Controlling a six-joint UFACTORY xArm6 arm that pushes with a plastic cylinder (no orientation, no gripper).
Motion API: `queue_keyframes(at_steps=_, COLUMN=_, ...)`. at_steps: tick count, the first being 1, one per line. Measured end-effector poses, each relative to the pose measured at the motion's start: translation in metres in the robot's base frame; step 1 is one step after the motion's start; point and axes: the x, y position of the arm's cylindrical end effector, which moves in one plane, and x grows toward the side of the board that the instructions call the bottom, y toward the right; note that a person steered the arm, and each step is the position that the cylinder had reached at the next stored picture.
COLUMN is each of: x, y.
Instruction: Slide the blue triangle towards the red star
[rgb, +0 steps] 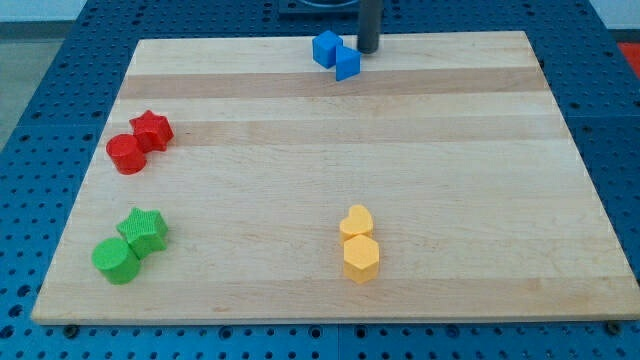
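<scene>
The blue triangle (348, 64) lies near the board's top edge, a little right of centre. A blue cube (326, 48) touches it on its upper left. My tip (367, 49) stands just to the upper right of the triangle, close to it; whether it touches cannot be told. The red star (152, 130) lies far off at the view's left, with a red cylinder (126, 154) against its lower left.
A green star (144, 230) and a green cylinder (116, 260) sit at the lower left. A yellow heart (356, 221) and a yellow hexagon (360, 257) sit at the lower centre. The wooden board (450, 180) rests on a blue perforated table.
</scene>
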Motion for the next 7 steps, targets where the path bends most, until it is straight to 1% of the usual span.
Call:
queue_keyframes(at_steps=4, x=0.106, y=-0.033)
queue_keyframes(at_steps=6, x=0.135, y=-0.08)
queue_keyframes(at_steps=7, x=0.135, y=-0.113)
